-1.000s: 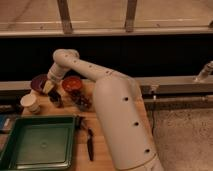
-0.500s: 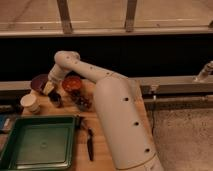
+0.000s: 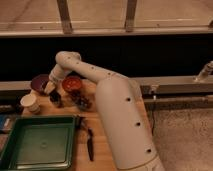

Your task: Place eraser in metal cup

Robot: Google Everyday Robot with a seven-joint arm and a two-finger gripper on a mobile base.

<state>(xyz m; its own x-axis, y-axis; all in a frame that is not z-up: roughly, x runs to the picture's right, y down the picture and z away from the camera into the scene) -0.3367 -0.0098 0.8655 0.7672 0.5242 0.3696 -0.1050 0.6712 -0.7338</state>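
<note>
My white arm reaches from the lower middle up and over to the back left of the wooden table point(image 3: 107, 150). The gripper point(image 3: 52, 91) hangs between the purple bowl point(image 3: 39, 82) and the red bowl point(image 3: 71, 84). A small dark object point(image 3: 56, 99) sits right under the gripper, with a gap between them. I cannot tell whether this is the metal cup. I cannot make out the eraser; it may be hidden by the gripper.
A white paper cup point(image 3: 30, 103) stands left of the gripper. A dark heap point(image 3: 83, 102) lies in front of the red bowl. A green tray point(image 3: 37, 145) fills the front left, with a black tool point(image 3: 90, 145) beside it. A light blue block point(image 3: 4, 123) is at the left edge.
</note>
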